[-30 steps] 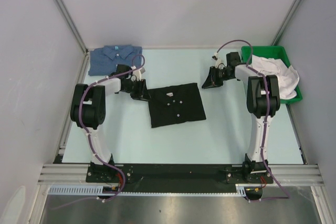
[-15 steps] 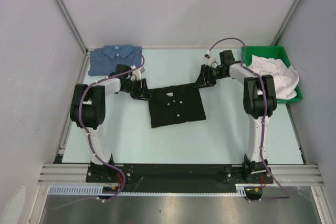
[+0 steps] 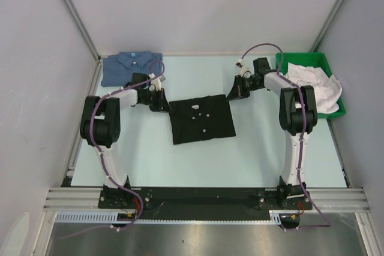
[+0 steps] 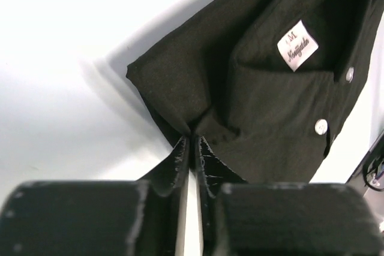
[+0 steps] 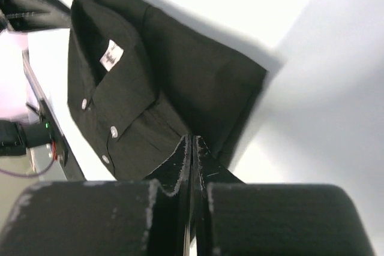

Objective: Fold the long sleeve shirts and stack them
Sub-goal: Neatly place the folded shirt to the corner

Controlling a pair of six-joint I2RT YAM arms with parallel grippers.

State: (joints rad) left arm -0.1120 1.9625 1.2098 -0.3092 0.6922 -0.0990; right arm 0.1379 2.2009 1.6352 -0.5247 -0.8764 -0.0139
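Observation:
The black long sleeve shirt (image 3: 201, 119) lies folded in the middle of the table, collar and pale buttons facing up. My left gripper (image 3: 161, 105) is at its far left corner. In the left wrist view, the left gripper (image 4: 193, 141) is shut, pinching the edge of the black shirt (image 4: 270, 100). My right gripper (image 3: 231, 94) is at the far right corner. In the right wrist view, the right gripper (image 5: 192, 141) is shut on the edge of the black shirt (image 5: 156, 82). The blue long sleeve shirt (image 3: 129, 67) lies folded at the far left.
A green bin (image 3: 303, 56) at the far right holds crumpled white cloth (image 3: 318, 85). White walls close in the table on the left, back and right. The arms' bases stand on the rail at the near edge.
The right gripper moved left to the black shirt's far right corner. Both grippers shut on the shirt's far corners. The left arm barely moved.

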